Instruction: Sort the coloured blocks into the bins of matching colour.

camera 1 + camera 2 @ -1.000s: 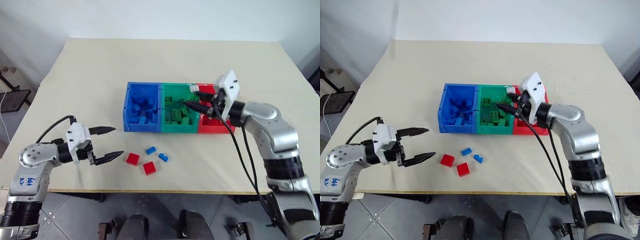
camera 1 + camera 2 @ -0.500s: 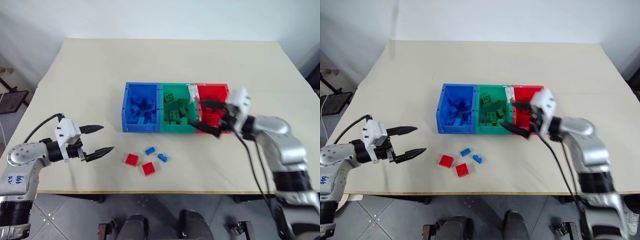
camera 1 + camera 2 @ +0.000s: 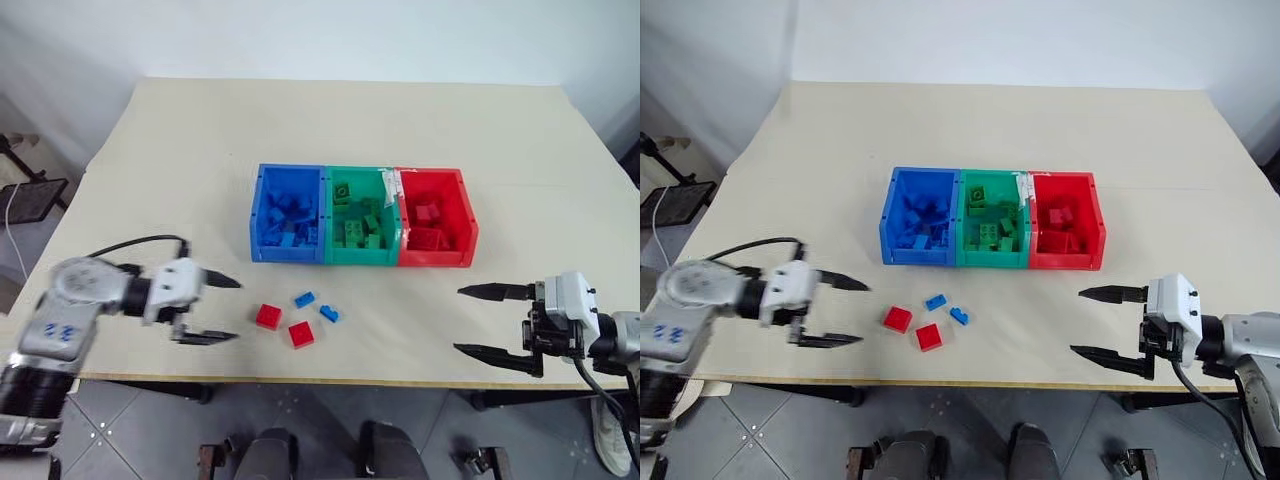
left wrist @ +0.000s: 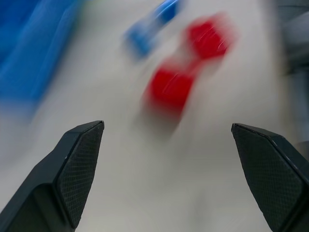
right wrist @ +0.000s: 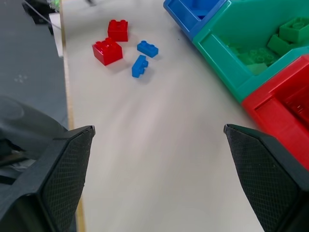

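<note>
I am looking across the counter [image 3: 180, 150] from my left, where the left gripper [image 3: 212, 309] is hanging spread wide with nothing between its fingers, just beside the loose blocks and pointing toward them. Four blocks are lying near the counter's front edge: a red brick [image 3: 266, 316] closest to that gripper, a second red brick [image 3: 299, 334] just beside it, and two small blue bricks [image 3: 304, 299] [image 3: 328, 313] a little further along.

I am judging these as light, rigid plastic with smooth, slightly slippery sides and studs on top, so I am planning to pinch a brick across two flat opposite walls, low down, not over the studs; a light squeeze should do, and nothing looks fragile.

Behind them the bins are sitting touching in a row: the blue bin [image 3: 257, 205], the green bin [image 3: 330, 255] and the red bin [image 3: 468, 220], each already holding bricks of its own colour. A white label [image 3: 390, 181] is stuck on the rim between green and red; I cannot read any writing on it.

On my right, the right gripper [image 3: 478, 320] is also fully spread and empty, well apart from the bricks.
</note>
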`<state>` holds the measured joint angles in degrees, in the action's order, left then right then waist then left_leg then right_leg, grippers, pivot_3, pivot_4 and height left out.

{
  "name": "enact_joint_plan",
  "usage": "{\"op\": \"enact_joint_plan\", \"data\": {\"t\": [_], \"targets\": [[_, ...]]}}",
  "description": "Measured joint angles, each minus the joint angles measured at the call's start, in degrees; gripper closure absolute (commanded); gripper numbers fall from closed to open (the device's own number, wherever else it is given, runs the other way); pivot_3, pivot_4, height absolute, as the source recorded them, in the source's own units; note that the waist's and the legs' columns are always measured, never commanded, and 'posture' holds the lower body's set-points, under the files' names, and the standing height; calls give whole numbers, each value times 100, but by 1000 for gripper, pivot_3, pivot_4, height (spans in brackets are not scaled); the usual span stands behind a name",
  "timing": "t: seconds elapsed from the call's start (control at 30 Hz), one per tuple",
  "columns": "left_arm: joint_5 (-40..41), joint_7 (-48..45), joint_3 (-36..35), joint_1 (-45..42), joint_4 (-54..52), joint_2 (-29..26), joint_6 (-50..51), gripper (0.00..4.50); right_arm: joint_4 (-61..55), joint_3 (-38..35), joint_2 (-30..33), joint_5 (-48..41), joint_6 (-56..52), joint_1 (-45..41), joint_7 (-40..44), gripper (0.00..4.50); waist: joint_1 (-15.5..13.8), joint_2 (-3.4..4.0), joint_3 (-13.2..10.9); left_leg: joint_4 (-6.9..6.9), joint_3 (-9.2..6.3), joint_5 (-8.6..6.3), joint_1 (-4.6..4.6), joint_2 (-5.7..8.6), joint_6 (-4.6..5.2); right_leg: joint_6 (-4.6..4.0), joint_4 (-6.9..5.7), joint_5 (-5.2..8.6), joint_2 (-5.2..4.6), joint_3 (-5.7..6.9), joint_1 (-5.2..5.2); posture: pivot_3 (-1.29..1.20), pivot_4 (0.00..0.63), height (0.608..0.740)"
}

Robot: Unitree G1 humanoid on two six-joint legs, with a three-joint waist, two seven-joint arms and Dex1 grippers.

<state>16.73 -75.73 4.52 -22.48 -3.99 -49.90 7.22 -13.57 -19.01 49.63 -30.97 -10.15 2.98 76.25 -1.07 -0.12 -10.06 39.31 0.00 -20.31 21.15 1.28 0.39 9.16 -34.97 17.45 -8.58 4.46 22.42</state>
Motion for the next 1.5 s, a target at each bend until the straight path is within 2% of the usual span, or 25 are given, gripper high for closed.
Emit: {"op": "enact_joint_plan", "data": {"t": [0.17,0.27,0.37,0.43,0.5,0.6,0.7,0.77,0.9,1.07,1.27,1.37,1.5], "targets": [[-45,448,632,-692,-566,664,1105,0,-222,43,-30,49,49,296,-136,24,-32,0,0,4,2,0,2,1,0,0,0,0,1,0,-1,0,150,740],[-252,729,1057,-1038,-868,881,1713,0,-445,45,-67,42,42,450,-310,24,-37,-1,-1,8,0,0,4,1,0,0,-2,0,2,0,0,0,150,740],[-670,767,1571,-1511,-845,1050,1766,0,-648,31,-82,23,-24,605,-469,24,-49,-1,-1,13,0,0,6,2,0,0,1,0,3,0,-2,0,150,740],[-1100,897,2031,-1930,-618,1373,1778,0,-849,65,-92,26,-114,782,-576,24,-112,-1,-1,26,-3,-2,11,6,3,1,4,0,3,1,-9,0,150,740],[-1388,889,2330,-2100,-437,1402,1749,0,-1018,70,-93,14,-140,830,-677,24,-108,-1,-1,29,1,-3,11,6,6,1,6,0,3,-2,-8,0,150,740],[-1584,908,2463,-2174,-139,1568,1706,0,-1122,56,-93,5,-229,920,-814,24,-81,-2,-1,28,-1,-3,12,2,6,1,2,0,5,0,-5,0,150,740],[-1840,985,2645,-2340,163,1805,1547,611,-1240,52,-93,3,-269,961,-911,0,-89,-2,-1,33,-2,-3,15,4,6,1,5,0,4,0,-7,0,150,740],[-1979,979,2724,-2406,336,1853,1477,1191,-1366,51,-93,-3,-289,999,-960,0,-93,-2,-1,34,-2,-3,15,4,6,1,4,0,4,-1,-7,0,150,740],[-2138,833,2828,-2428,494,1949,1457,2490,-1510,51,-93,-51,-391,1077,-1050,0,-106,-2,-1,37,-2,-4,15,4,8,1,2,0,4,-1,-7,0,150,740],[-2195,429,2919,-2448,490,1804,1294,4137,-1602,52,-93,-102,-400,1149,-1071,0,-106,-2,-1,38,-2,-4,15,3,8,1,2,0,4,-1,-7,0,150,740],[-2251,494,2842,-2427,506,1844,1091,4232,-1599,52,-99,-108,-398,1121,-1135,0,-136,-2,-1,42,-3,-5,15,4,9,1,1,0,4,-1,-8,0,150,740],[-2133,841,2461,-2415,569,2084,1026,4232,-1599,51,-241,-213,-410,1103,-1254,0,-163,-3,-2,50,-10,-6,18,3,11,1,-1,0,4,0,-8,0,150,740],[-1730,1182,1618,-2417,663,2170,992,4232,-1601,-9,-516,-607,-629,860,-1621,0,-155,-4,-3,55,-34,-6,18,1,11,1,-5,0,4,0,-7,0,150,740]]}}
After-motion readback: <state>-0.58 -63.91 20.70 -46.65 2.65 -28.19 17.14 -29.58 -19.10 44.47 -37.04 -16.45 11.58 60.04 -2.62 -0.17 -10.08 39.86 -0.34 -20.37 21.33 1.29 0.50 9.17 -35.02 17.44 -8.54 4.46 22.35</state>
